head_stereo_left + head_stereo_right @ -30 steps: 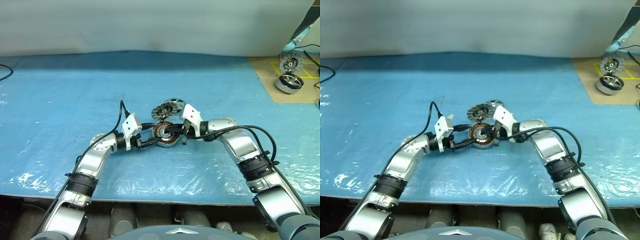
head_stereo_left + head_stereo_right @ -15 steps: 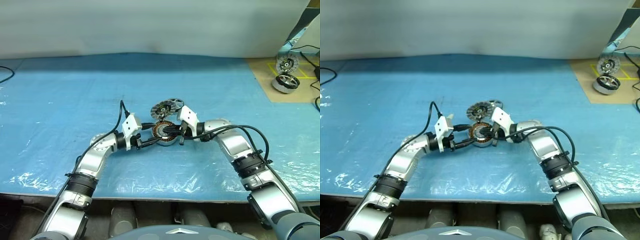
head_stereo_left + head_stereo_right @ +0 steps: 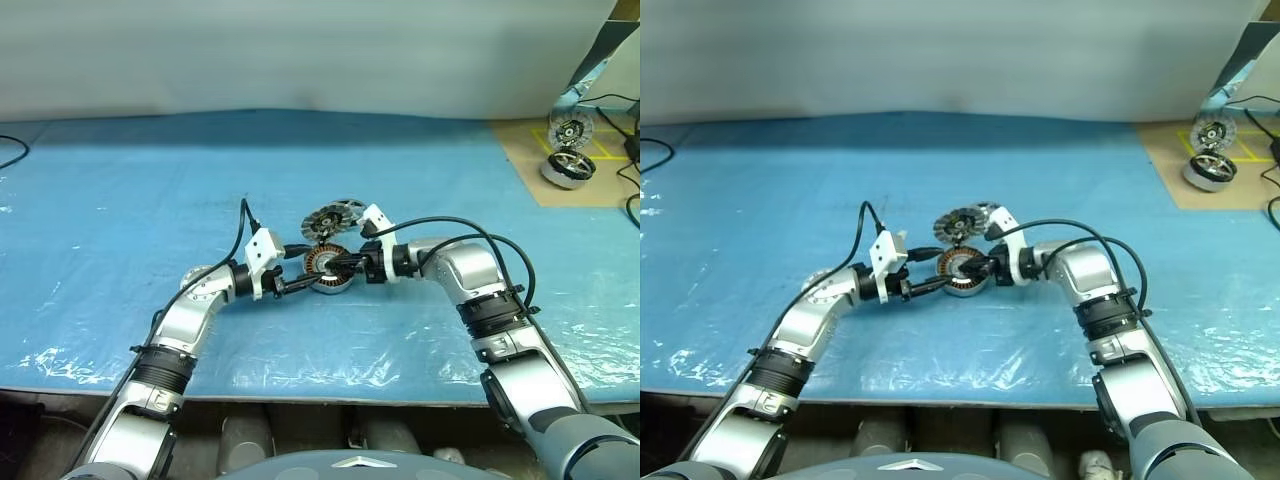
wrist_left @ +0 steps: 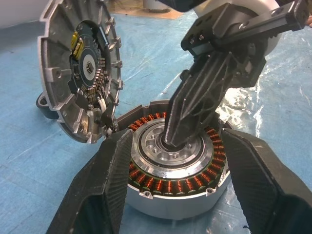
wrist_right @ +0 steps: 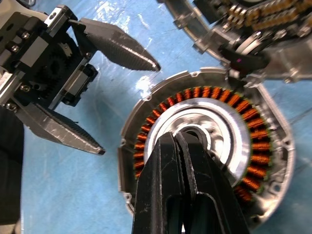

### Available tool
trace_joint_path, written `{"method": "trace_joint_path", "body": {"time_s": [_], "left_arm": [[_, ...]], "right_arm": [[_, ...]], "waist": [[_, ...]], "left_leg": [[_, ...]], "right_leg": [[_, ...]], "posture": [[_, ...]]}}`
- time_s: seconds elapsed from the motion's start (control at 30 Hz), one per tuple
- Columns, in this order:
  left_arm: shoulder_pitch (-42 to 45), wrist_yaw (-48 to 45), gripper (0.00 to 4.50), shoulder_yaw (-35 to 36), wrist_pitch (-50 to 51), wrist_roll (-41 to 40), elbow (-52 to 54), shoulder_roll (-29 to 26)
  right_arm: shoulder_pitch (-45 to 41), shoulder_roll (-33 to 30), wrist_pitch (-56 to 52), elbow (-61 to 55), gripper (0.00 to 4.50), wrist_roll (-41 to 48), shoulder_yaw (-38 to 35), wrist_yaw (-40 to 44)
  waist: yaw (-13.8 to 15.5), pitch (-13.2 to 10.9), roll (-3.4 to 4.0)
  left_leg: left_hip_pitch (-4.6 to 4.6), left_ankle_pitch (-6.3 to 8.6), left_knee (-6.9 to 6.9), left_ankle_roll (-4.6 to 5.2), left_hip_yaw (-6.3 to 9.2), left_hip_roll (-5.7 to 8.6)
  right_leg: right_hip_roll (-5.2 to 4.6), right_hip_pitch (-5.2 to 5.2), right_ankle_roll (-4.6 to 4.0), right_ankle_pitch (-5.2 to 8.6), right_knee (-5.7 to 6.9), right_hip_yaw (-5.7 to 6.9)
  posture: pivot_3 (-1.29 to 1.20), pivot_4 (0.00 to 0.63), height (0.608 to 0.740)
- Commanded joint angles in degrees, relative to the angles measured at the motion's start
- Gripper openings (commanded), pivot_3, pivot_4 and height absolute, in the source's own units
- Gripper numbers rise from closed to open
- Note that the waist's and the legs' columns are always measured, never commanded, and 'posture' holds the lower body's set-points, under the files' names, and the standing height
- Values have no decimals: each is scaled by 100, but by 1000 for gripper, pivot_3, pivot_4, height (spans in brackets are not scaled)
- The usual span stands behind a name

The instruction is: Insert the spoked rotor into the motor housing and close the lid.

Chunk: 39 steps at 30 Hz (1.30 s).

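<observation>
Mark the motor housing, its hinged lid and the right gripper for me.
motor housing (image 4: 178, 183): left wrist view, on the copper windings.
hinged lid (image 4: 80, 73): left wrist view, on its inner face.
right gripper (image 5: 181, 146): right wrist view, between the shut fingers' tips.

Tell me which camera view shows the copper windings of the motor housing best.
The right wrist view: the motor housing is seen from above, its copper ring nearly whole. The left wrist view shows the near arc, between the left hand's fingers. The head views show it small.

1. Housing (image 4: 175, 195): silver, ring of copper-orange windings.
2. Lid (image 4: 80, 78): grey metal, ribbed rim, yellow spot inside.
3. Table (image 3: 120, 180): blue, glossy film.
4. Tool fingers (image 4: 97, 190): black.
</observation>
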<state>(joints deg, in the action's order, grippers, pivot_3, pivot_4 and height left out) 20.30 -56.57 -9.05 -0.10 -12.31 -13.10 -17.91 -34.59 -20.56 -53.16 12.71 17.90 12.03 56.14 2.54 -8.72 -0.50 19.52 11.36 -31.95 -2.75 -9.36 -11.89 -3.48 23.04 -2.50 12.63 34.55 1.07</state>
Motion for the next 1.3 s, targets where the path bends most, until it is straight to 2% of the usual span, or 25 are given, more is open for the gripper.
{"method": "trace_joint_path", "body": {"time_s": [0.03,0.17,0.2,0.3,0.37,0.57,0.7,0.97,1.1,1.2,1.3], "left_arm": [[28,21,3023,41,-90,-59,163,-1],[18,8,3023,44,-93,-65,168,-9],[18,7,3023,45,-86,-69,177,-11],[19,12,3023,39,-63,-72,206,-10],[14,17,3023,28,-34,-75,245,-4],[20,23,3023,33,-10,-77,261,-1],[15,23,3023,38,-17,-78,251,0],[18,24,3023,34,-26,-74,241,9],[10,21,3023,33,-20,-68,253,3],[11,25,3023,33,-6,-71,259,3],[28,27,3023,25,1,-67,257,11]], "right_arm": [[423,-78,-151,92,53,-238,332,-294],[321,157,48,-768,53,691,-683,-118],[288,183,28,-906,53,864,-847,-105],[219,158,58,-1131,53,1121,-1040,-71],[197,135,119,-1241,53,1178,-1052,-83],[375,-178,703,-1337,53,622,-387,-81],[378,-218,953,-1113,53,425,-213,-163],[414,-489,1708,-248,53,-807,743,-407],[400,-499,1434,17,53,-777,746,-406],[496,-701,1357,87,53,-1072,1111,-357],[417,-618,839,394,53,-1135,1152,-628]], "waist": [[10,0,0],[24,-5,2],[24,-7,1],[16,-8,2],[18,-9,3],[22,-10,2],[12,-13,3],[7,-13,4],[15,-13,3],[34,-13,3],[42,-6,-4]], "left_leg": [[-1,0,5,0,0,0],[7,0,13,0,0,-1],[30,-2,14,-3,0,0],[102,-15,12,-19,-2,4],[113,-25,11,-5,-1,1],[113,-14,19,-22,0,2],[112,-14,16,-23,-1,2],[102,-14,-2,-23,-1,2],[62,-12,-1,-20,-1,3],[36,-3,-1,-4,-1,3],[2,0,8,0,-1,3]], "right_leg": [[-5,1,2,1,0,0],[-7,24,7,4,-12,-2],[-8,47,-27,-16,-12,-2],[-4,119,-34,-21,-1,-2],[8,127,-37,-22,9,6],[5,127,-43,-17,5,12],[5,127,-43,-17,1,10],[3,116,-42,-17,10,6],[0,81,-41,-16,10,5],[-7,41,-35,-12,5,5],[-19,-6,9,15,-1,4]], "posture": [[0,150,740],[0,150,740],[0,150,740],[0,150,740],[0,150,740],[0,150,740],[0,150,740],[0,150,740],[0,150,740],[0,150,740],[0,150,740]]}}
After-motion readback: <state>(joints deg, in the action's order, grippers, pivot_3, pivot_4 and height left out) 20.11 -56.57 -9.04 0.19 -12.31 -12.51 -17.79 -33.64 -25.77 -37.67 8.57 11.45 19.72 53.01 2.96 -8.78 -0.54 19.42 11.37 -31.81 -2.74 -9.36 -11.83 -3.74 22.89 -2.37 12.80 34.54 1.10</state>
